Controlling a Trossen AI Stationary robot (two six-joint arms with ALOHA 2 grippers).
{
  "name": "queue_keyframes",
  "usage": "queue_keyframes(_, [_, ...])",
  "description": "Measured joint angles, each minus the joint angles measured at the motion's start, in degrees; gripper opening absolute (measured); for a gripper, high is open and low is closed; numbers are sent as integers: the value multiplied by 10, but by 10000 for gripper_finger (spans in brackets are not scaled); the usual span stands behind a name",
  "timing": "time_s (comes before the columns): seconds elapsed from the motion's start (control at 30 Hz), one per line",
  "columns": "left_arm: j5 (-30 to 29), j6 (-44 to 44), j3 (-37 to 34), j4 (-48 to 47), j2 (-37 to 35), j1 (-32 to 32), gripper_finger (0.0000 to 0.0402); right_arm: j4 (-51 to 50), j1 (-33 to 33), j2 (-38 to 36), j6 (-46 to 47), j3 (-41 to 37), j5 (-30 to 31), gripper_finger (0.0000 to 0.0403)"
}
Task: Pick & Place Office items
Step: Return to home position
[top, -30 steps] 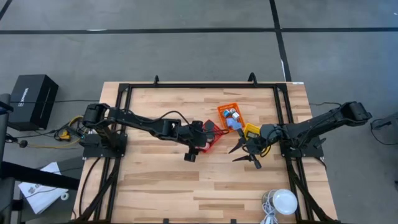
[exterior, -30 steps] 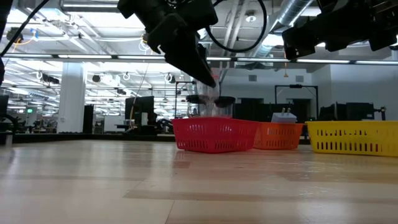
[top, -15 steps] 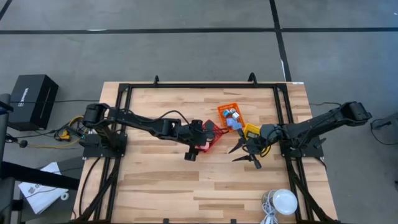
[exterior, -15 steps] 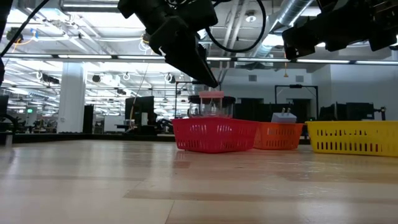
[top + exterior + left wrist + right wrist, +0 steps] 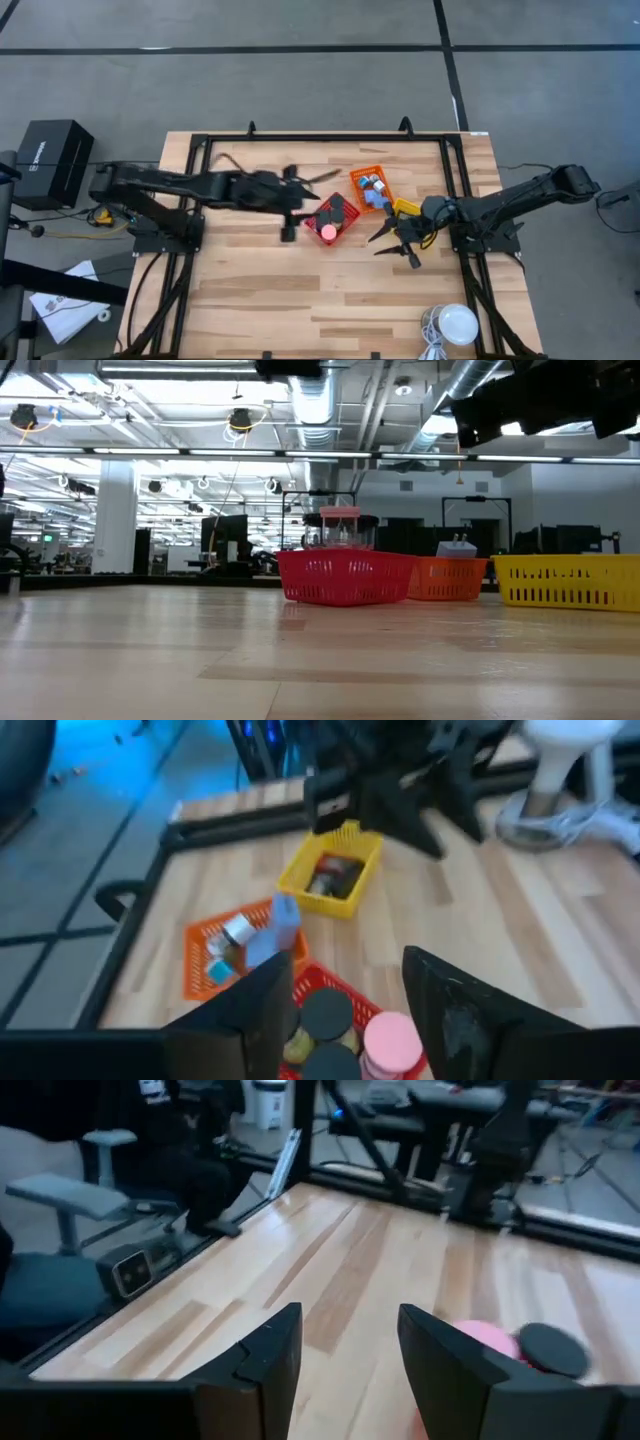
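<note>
Left gripper (image 5: 348, 970) hangs just left of the red basket (image 5: 352, 224), fingers wide, empty — right gripper (image 5: 347, 1325) sits right of that basket, also spread, holding nothing. Pink-lidded clear jar stands inside the basket, beside black-lidded ones (image 5: 338, 208).

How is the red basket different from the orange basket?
The red basket holds a pink-topped jar and black-topped ones; the orange basket holds small blue and white pieces. The pink-topped jar pokes high above the red basket's rim; the orange basket's pieces only just clear its rim. Both are mesh baskets, side by side on the table.
</note>
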Motion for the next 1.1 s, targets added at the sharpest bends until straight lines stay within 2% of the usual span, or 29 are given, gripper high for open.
queue_keyframes(0.13, [-3,2,-19,-5,-76,-3,158,-7,-30,-50,3,0,0,159])
queue_keyframes(0.27, [-9,2,-68,0,-167,-2,138,-42,-72,-117,9,0,0,159])
queue_keyframes(0.53, [-32,7,-255,99,-368,2,105,-132,-170,-208,11,0,0,159])
queue_keyframes(0.77, [-33,30,-408,213,-500,2,86,-180,-222,-219,20,0,-1,159])
queue_keyframes(1.1, [-33,64,-529,267,-624,2,72,-166,-244,-219,-8,-25,-4,159])
